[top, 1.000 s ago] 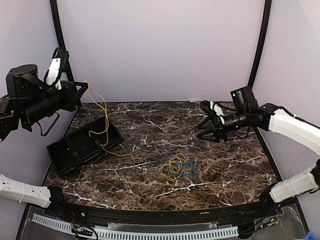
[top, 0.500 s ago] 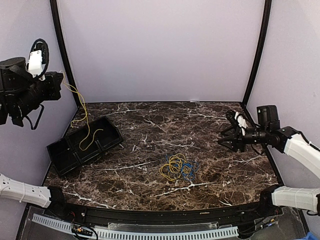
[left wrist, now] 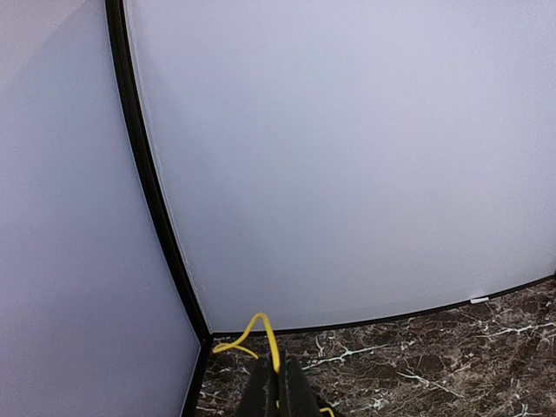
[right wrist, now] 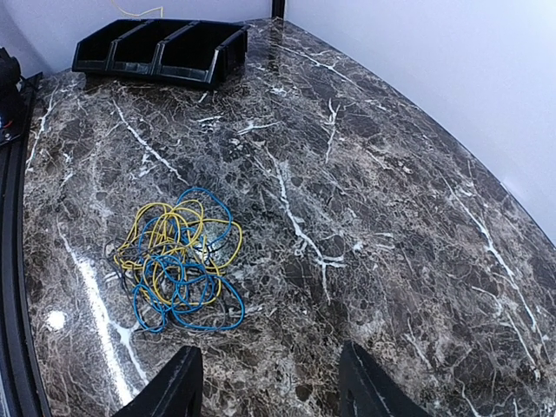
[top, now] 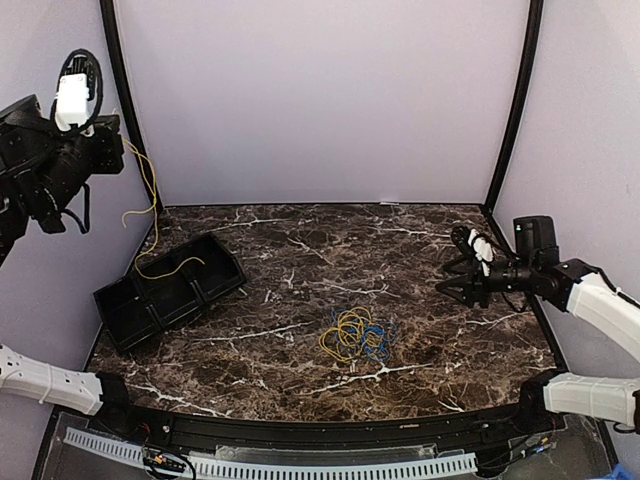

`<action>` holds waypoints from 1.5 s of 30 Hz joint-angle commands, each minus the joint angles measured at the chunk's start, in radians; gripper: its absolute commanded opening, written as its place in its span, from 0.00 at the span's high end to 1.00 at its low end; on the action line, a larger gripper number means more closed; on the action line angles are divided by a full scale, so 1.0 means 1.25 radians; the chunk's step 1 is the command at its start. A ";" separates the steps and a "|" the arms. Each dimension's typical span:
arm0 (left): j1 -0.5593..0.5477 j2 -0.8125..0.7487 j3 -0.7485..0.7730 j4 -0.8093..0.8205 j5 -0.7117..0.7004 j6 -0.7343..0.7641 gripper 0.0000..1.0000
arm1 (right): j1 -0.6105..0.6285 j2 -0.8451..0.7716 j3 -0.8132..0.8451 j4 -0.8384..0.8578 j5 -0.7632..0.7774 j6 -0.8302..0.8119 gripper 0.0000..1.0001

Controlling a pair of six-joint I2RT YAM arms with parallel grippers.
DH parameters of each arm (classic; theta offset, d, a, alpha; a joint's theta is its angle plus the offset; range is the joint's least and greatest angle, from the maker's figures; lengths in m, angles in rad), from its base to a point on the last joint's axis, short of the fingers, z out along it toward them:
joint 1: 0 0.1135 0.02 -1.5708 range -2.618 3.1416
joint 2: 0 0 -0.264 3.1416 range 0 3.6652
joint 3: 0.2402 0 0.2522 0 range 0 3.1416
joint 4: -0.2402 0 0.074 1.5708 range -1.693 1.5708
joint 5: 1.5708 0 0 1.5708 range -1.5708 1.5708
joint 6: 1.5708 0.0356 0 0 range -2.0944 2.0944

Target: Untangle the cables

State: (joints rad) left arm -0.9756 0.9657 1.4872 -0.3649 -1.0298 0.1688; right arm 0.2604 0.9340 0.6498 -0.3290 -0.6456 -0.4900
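Looking over a dark marble tabletop [top: 300, 235], with a black compartmented bin [top: 165, 290] lying at its left side. Raising the left tool [left wrist: 278, 369] high beside the left wall, pressed together and pinching one yellow cable [top: 150, 200] that is trailing down to the bin. Hovering the right tool [right wrist: 269, 387] spread and gripping nothing above the right side. Lying mid-tabletop, well apart from both tools: tangled yellow and blue cables [top: 355, 333].

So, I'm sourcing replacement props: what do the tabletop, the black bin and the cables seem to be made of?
Tabletop: glossy dark marble look with white veins and glare spots; stone or laminate, unclear. Black bin: probably moulded plastic, matte, thin divider walls. Cables: thin wire in smooth yellow and blue insulation, likely plastic, lying in limp loops.
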 commanded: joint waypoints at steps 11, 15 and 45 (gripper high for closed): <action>0.270 0.155 0.009 0.016 0.371 0.043 1.00 | -0.018 -0.028 -0.016 0.041 0.010 -0.015 0.44; 0.322 0.184 -0.020 0.024 0.402 0.031 1.00 | -0.021 -0.028 -0.017 0.041 0.012 -0.018 0.44; 0.497 0.331 -0.301 0.175 0.627 -0.131 1.00 | -0.029 -0.025 -0.031 0.045 0.040 -0.044 0.43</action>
State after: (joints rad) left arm -0.3714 1.3697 1.1294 -0.2111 -0.2798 0.0368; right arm 0.2298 0.9096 0.6239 -0.3080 -0.6037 -0.5304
